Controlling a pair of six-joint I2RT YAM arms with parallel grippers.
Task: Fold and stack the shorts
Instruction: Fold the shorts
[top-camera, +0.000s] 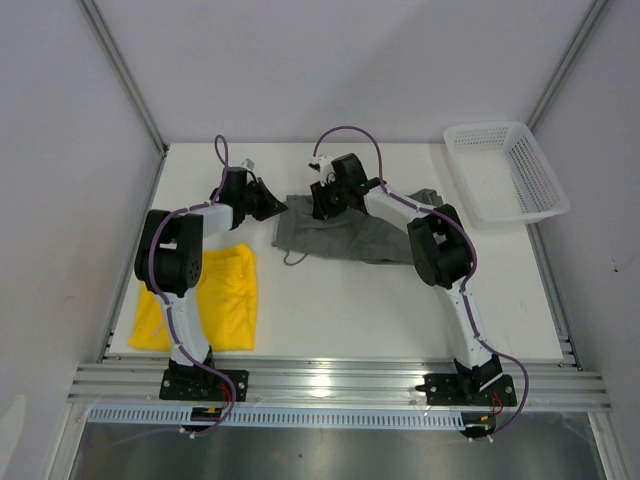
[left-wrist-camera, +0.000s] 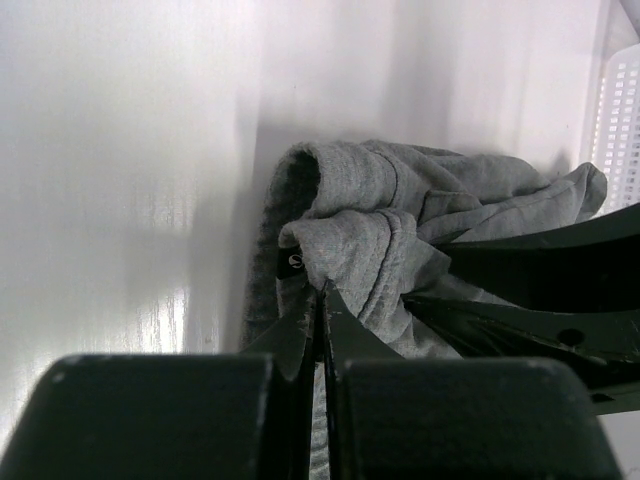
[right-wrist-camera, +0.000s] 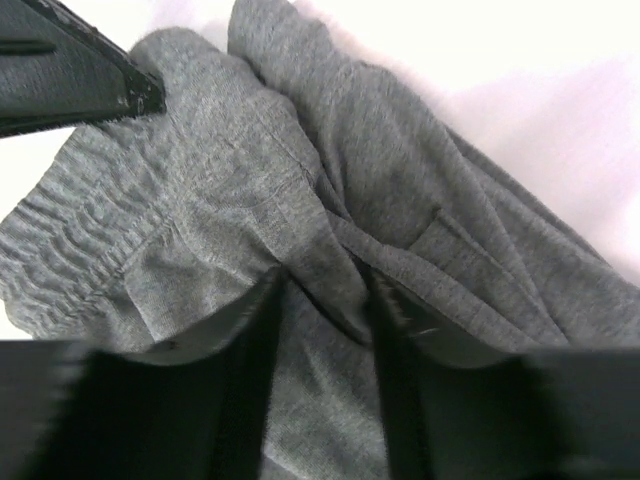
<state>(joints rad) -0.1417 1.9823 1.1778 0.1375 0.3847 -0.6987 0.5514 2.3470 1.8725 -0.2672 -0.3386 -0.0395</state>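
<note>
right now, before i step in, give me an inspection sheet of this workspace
surface: white table, nothing spilled that shows
job's things: grey shorts rumpled mid-table; yellow shorts lying flat at near left, not stacked yet
clutter: white basket at far right corner
grippers: left gripper shut, seemingly pinching an edge of the grey shorts; right gripper open, fingers astride a fold of them
cables: purple cables loop above the grippers, none visibly snagged
surroundings: pale walls on three sides, metal rail along the near edge
</note>
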